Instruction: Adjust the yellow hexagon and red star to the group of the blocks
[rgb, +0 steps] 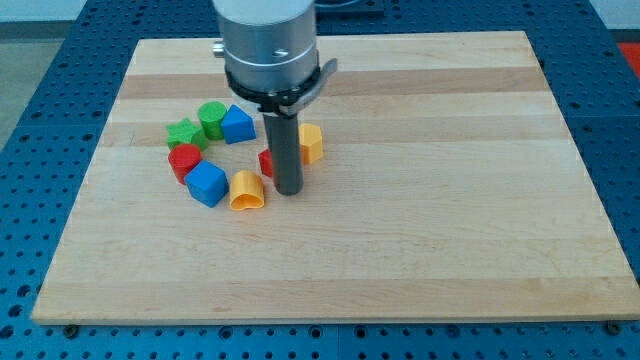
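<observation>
My tip (288, 190) rests on the board just right of the block group. The yellow hexagon (311, 143) sits right of the rod, close to it. The red star (266, 163) is mostly hidden behind the rod; only a red sliver shows at the rod's left side. To the view's left lie a yellow block (246, 191), a blue cube (206, 184), a red cylinder (184, 159), a green star (183, 133), a green cylinder (212, 119) and a blue block (238, 124), arranged in a rough ring.
The wooden board (420, 220) lies on a blue perforated table (20, 90). The arm's grey metal flange (268, 45) hangs over the board's top middle.
</observation>
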